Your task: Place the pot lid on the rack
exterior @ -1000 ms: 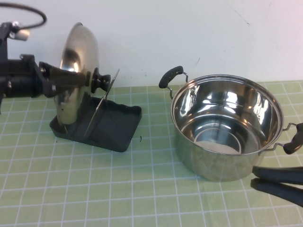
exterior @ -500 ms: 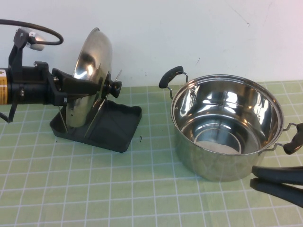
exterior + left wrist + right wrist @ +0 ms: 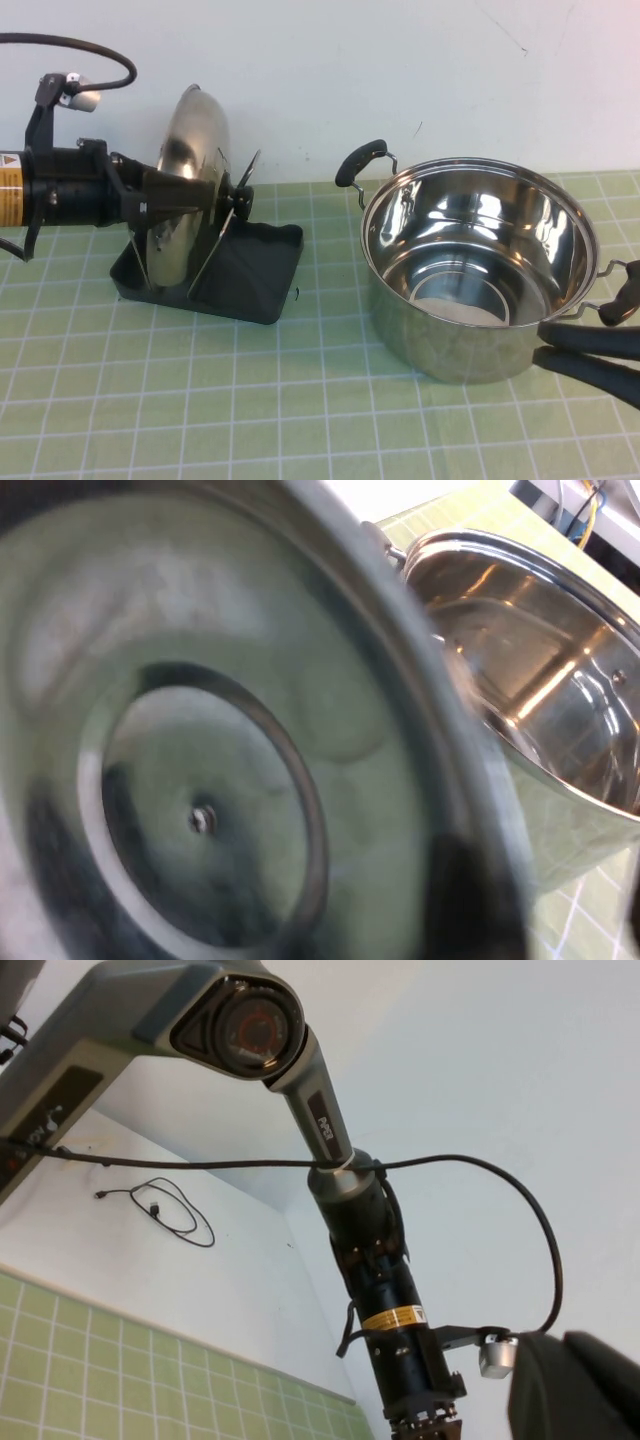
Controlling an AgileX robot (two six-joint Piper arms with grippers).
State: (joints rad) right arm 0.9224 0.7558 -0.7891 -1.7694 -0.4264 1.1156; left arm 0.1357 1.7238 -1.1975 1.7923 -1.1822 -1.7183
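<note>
1. Left gripper (image 3: 222, 195): its dark fingers (image 3: 175, 190) reach in from the left to the pot lid (image 3: 185, 150) near the black knob (image 3: 241, 202). One finger crosses the domed face. The grasp is opening, letting go.
2. The pot lid stands on edge, nearly upright, with its lower rim down inside the rack (image 3: 250, 290) at the left end. Wire loops (image 3: 232, 200) rise just beside the knob side; I cannot tell whether the lid leans on a loop or only on the gripper.
3. Left wrist view: the lid's concave underside (image 3: 200, 780) fills most of the frame, centre rivet visible. The pot (image 3: 540, 710) shows beyond its edge.
4. The pot (image 3: 480, 260) sits empty and uncovered, apart from the rack to its left on the green gridded mat (image 3: 300, 420).
5. Right gripper (image 3: 590, 355): raised at the right edge, its two dark fingers shut and holding nothing. It looks parked.
6. Progress, as a judgement: lid off the pot, carried across and seated in the rack. Remaining: confirm the lid is supported, finish releasing, withdraw the left arm.
7. Risk: if the lid is not between the loops, it could tip on release.
</note>
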